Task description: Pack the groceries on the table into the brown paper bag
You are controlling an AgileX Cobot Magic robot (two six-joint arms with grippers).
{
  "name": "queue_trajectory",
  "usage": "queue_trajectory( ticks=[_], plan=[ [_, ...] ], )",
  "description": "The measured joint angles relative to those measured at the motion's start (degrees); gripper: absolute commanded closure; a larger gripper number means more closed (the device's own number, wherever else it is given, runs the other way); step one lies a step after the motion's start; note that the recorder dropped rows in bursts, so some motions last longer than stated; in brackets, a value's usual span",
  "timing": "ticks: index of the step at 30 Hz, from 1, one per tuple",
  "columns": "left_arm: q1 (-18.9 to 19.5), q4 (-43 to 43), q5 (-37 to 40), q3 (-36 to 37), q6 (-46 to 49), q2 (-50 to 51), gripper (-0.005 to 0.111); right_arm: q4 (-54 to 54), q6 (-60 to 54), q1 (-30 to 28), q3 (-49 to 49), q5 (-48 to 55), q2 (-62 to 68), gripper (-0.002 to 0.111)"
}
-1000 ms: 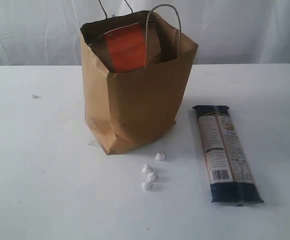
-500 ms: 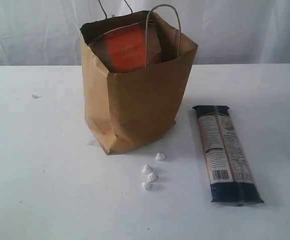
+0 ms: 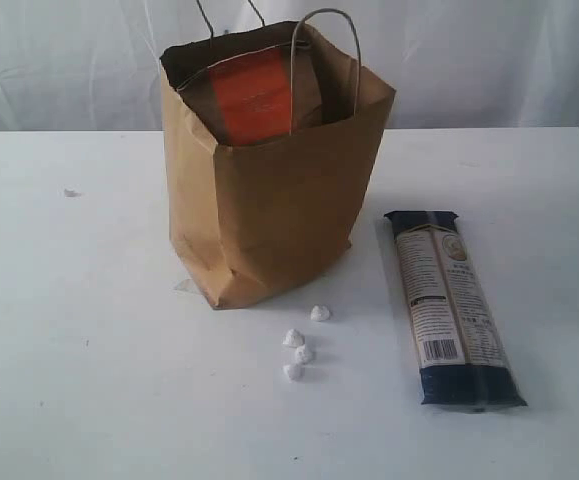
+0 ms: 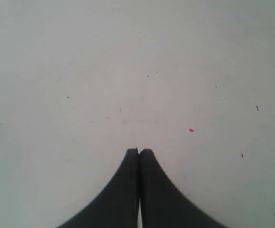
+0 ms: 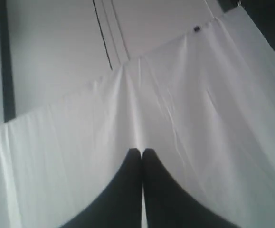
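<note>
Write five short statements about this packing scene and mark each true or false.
1. The brown paper bag stands upright on the table. True.
2. The long dark pasta packet lies flat on the table. True.
3. The pasta packet leans against the bag. False: it lies apart from it.
4. The bag is empty. False: the brown pouch with orange label shows inside it.
5. Both grippers are open. False: the left gripper and right gripper are shut, holding nothing.

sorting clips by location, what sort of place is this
Probably a staged lab or test bench, not a kitchen: a plain white tabletop, a white cloth curtain hung behind it, and a creased kraft-brown paper carrier bag with a long dark pasta packet set out.
</note>
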Motion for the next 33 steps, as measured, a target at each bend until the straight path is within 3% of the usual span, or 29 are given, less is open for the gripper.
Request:
queue_trajectory(
  ticks=[5, 10, 14, 17, 24, 29, 33],
  plan=[
    [0.00, 0.00, -0.05, 0.00, 0.00, 0.00, 0.107, 0.72, 6.94, 0.00, 0.00, -8.86, -0.04, 0.108],
    [0.00, 0.00, -0.50, 0.04, 0.00, 0.00, 0.107, 5.22, 13.22, 0.00, -3.61, -8.08, -0.13, 0.108],
    [0.00, 0.00, -6.81, 0.62, 0.00, 0.00, 0.107, 4.31, 14.16, 0.00, -9.56, -7.08, 1.13, 0.108],
    [0.00, 0.00, -12.02, 0.62, 0.00, 0.00, 0.107, -0.48, 8.42, 0.00, -14.89, -3.61, 6.04, 0.108],
    [0.00, 0.00, -15.84, 0.62, 0.00, 0.00, 0.107, -7.57, -19.87, 0.00, -23.47, 22.21, 28.24, 0.108],
    [0.00, 0.00, -15.95, 0.62, 0.00, 0.00, 0.107, -6.86, -22.74, 0.08, -27.53, 40.41, 49.83, 0.108],
    [0.00, 0.00, -15.95, 0.62, 0.00, 0.00, 0.107, -4.66, -23.42, 3.07, -37.97, 59.36, 67.80, 0.108]
  ],
)
